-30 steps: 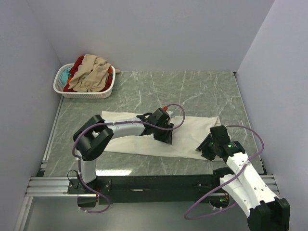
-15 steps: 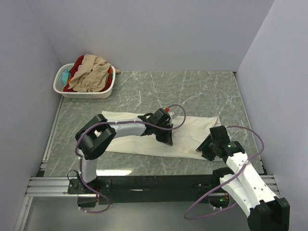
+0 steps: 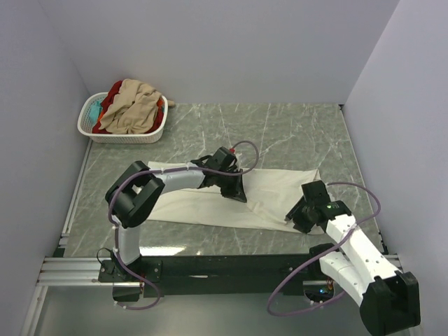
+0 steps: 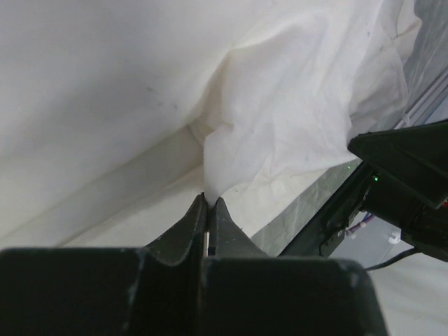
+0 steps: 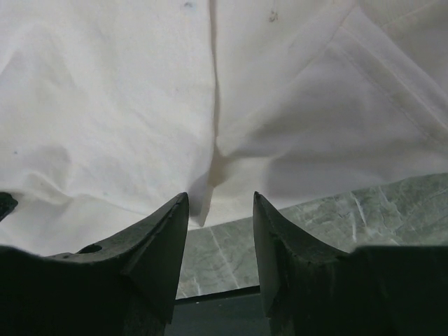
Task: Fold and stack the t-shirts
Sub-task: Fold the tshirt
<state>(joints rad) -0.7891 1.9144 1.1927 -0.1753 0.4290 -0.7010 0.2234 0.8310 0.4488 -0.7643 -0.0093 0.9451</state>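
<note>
**Limp cream shirt pinched at mid-body**

The large plain cream-white cloth t-shirt [image 3: 280,190] is spread flat across the near part of the green marbled table [image 3: 294,133]. A raised fold near its middle is pinched between the pressed-together fingers of the left gripper [image 4: 210,204]. The right gripper [image 5: 220,203] is held with fingers spread at the shirt's near right edge, and nothing is gripped. The fabric is judged light, soft and quick to sag, so it is best taken at hems or corners. Tan, red and teal shirts [image 3: 129,110] are heaped in the white slotted plastic basket [image 3: 122,138], far left.
</note>
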